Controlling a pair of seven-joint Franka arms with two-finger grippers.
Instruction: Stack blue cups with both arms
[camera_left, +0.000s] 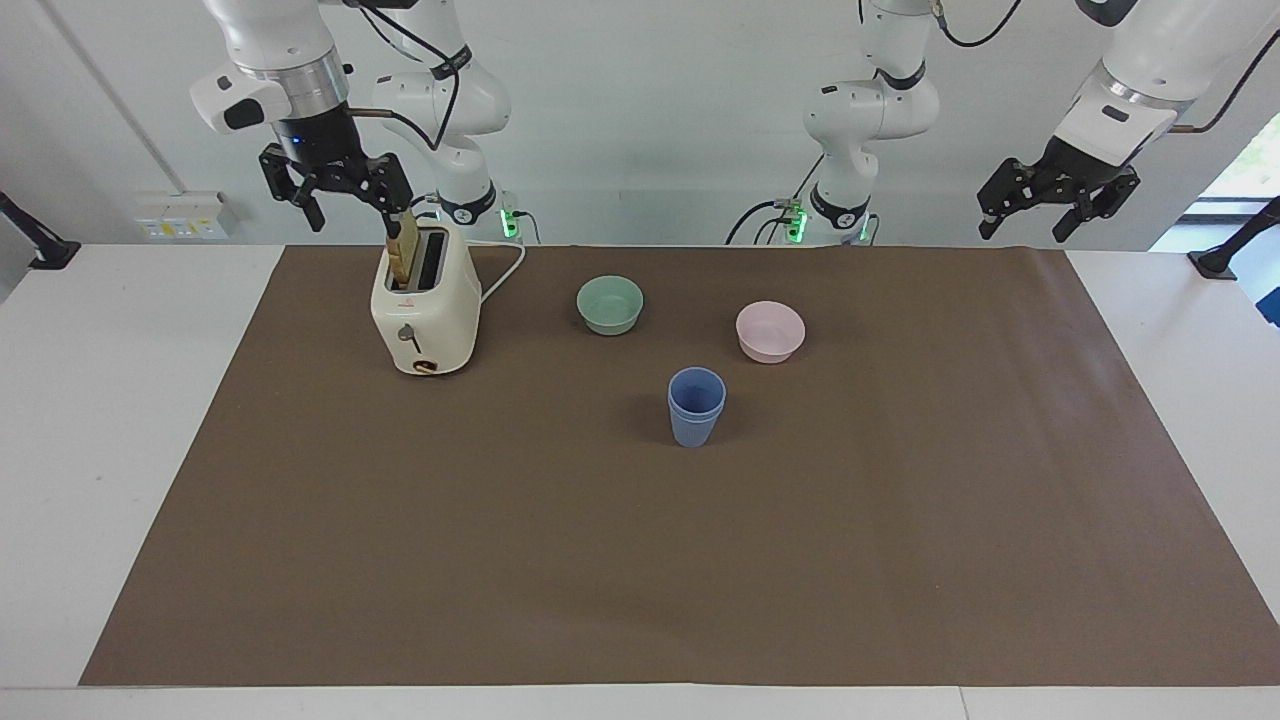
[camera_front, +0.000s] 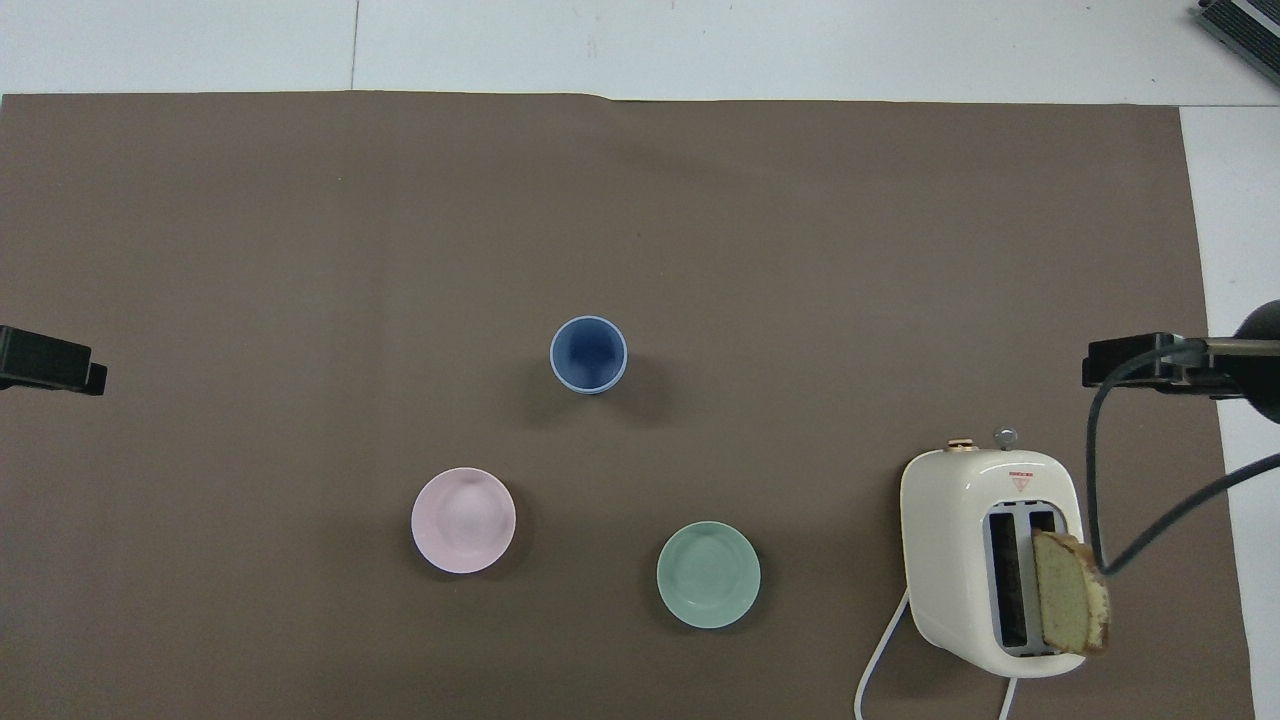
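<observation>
The right gripper (camera_left: 335, 200) hangs spread open and empty above the toaster (camera_left: 425, 305), which holds a slice of bread (camera_left: 402, 255) and carries a small red triangular mark, unreadable. The left gripper (camera_left: 1058, 200), fingers apart, waits raised over the mat's corner at its own end. The blue cups (camera_left: 695, 405) stand nested mid-mat, with the green bowl (camera_left: 610, 304) at their eleven o'clock and the pink bowl (camera_left: 770, 331) at one o'clock in the facing view.
</observation>
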